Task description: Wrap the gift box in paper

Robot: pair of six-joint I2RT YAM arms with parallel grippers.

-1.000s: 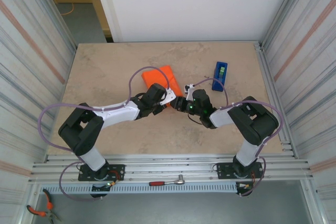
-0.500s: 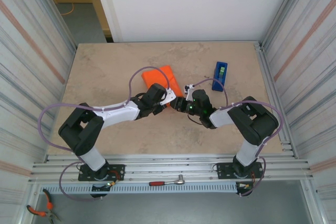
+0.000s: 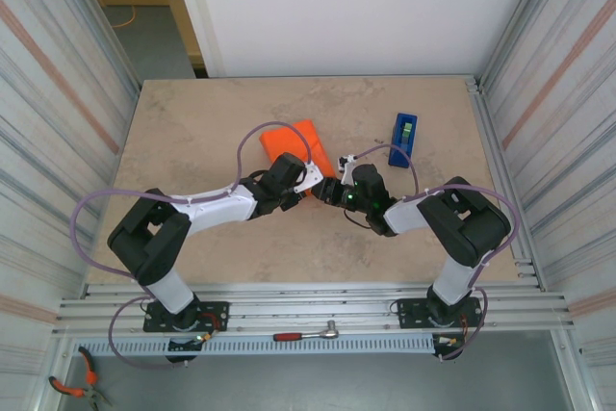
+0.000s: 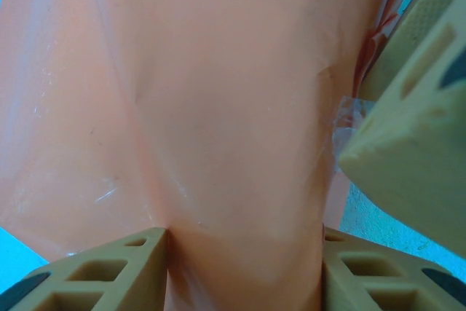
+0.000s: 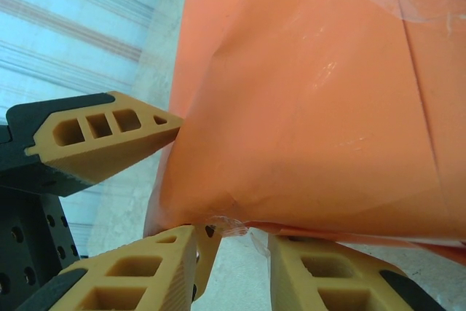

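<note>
Paper (image 3: pixel 292 141), roughly square, edges diagonal

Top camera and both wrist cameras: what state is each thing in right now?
paper: folded into a parcel, clear tape pieces on it, lying on the table.
left end effector: jaws apart at the paper.
right end effector: jaws apart, tips at the paper's lower edge.
tape dispenser: lying on the table, untouched, apart from both arms.
ratchet wrench: lying on the front rail.
</note>
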